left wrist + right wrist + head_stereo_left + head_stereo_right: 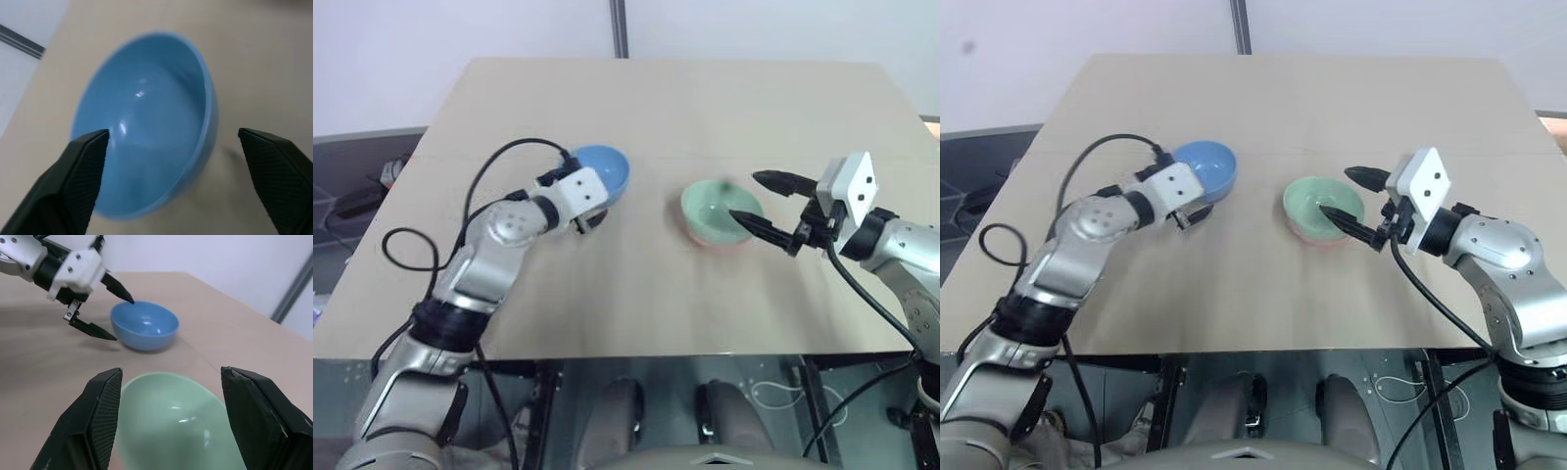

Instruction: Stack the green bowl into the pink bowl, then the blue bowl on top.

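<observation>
I see the green bowl (pixel 721 209) nested in the pink bowl (pixel 717 239) at table (pixel 656 108) centre, my right gripper (pixel 762 202) spread wide at its three o'clock, holding nothing. The blue bowl (pixel 603 173) sits at nine o'clock from the stack, my left gripper (pixel 107 313) splayed around its near rim, not grasping.

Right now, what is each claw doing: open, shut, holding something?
Left claw: open, empty, at the blue bowl.
Right claw: open, empty, beside the green bowl.
</observation>
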Available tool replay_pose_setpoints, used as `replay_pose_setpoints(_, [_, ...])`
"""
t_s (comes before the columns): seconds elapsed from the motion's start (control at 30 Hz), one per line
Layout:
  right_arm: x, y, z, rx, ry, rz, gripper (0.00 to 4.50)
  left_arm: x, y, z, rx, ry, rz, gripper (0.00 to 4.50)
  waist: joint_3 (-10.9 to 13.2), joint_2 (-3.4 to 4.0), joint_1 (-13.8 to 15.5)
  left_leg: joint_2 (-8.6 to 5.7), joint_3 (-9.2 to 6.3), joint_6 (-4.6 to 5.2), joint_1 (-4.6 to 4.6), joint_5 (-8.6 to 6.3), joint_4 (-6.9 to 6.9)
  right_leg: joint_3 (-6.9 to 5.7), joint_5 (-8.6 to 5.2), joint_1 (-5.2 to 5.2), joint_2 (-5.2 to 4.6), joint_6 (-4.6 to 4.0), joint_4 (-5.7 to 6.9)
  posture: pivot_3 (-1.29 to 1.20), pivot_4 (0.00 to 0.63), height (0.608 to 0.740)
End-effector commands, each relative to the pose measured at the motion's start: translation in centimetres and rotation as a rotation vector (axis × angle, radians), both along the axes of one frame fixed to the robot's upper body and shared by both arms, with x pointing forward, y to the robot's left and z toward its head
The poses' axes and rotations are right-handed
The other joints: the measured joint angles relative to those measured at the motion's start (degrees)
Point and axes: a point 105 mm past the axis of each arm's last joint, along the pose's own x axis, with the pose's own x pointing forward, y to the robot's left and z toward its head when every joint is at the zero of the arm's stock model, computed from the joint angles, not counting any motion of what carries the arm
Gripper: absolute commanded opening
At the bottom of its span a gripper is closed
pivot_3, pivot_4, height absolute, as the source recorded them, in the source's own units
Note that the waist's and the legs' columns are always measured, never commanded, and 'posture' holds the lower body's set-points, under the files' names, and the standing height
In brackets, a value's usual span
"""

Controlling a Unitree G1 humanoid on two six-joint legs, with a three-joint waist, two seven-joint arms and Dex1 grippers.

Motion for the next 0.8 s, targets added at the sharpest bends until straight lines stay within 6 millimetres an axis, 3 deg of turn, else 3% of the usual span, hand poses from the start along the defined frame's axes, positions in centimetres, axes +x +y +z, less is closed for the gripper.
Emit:
replay_pose_setpoints(0.03, [-0.6,-0.3,1.5,-0.001,-0.07,-0.026,3.57,0.6,-0.6,0.2,0.06,-0.036,-0.041,3.08,0.0,0.0,-0.1,0.0,0.0,0.0,0.0,0.0,0.0,0.0,0.0,0.0,0.0,0.0,0.0,0.0,0.15,0.74])
replay_pose_setpoints(0.1, [-0.6,-0.7,1.5,-0.006,-0.071,-0.047,3.57,0.8,-1.0,-0.1,0.068,-0.027,-0.063,2.14,0.0,-0.01,-0.1,0.01,0.0,0.0,-0.02,0.0,0.05,0.01,0.0,-0.01,-0.01,0.0,0.0,0.0,0.15,0.74])
replay_pose_setpoints(0.13, [-0.7,-0.8,1.4,-0.008,-0.071,-0.055,3.57,0.9,-1.2,-0.2,0.067,-0.025,-0.072,2.0,0.0,-0.01,-0.1,0.01,-0.01,0.0,-0.05,0.0,0.08,-0.01,0.0,-0.01,-0.01,0.0,0.0,0.0,0.15,0.74])
replay_pose_setpoints(0.27, [-0.9,-1.5,1.3,-0.016,-0.07,-0.095,3.57,1.2,-2.3,0.8,0.016,-0.027,-0.131,0.06,0.0,-0.02,0.1,0.01,-0.01,0.01,-0.1,-0.01,0.25,-0.02,-0.01,0.0,-0.02,0.01,0.05,0.0,0.15,0.74])
replay_pose_setpoints(0.43, [-1.5,-3.1,1.1,-0.019,-0.077,-0.189,3.57,0.4,-5.3,3.9,-0.063,-0.049,-0.301,0.02,0.0,-0.04,0.8,0.02,-0.05,0.03,-0.16,-0.02,0.45,-0.05,-0.01,0.0,-0.02,0.02,0.17,0.0,0.15,0.74])
replay_pose_setpoints(0.63, [-2.9,-5.0,0.7,-0.018,-0.081,-0.318,3.57,-2.5,-12.0,9.1,-0.156,-0.126,-0.703,0.02,0.0,-0.05,1.2,0.0,-0.06,0.03,-0.18,-0.02,0.55,-0.06,-0.01,0.03,-0.02,0.03,0.22,0.0,0.15,0.74])
replay_pose_setpoints(0.8, [-4.0,-5.9,0.6,-0.021,-0.085,-0.401,3.57,-4.0,-15.5,9.0,-0.143,-0.076,-0.925,0.02,0.0,-0.03,0.7,0.0,-0.01,0.03,-0.13,-0.02,0.57,0.01,-0.02,0.04,0.05,0.04,0.25,0.0,0.15,0.74])
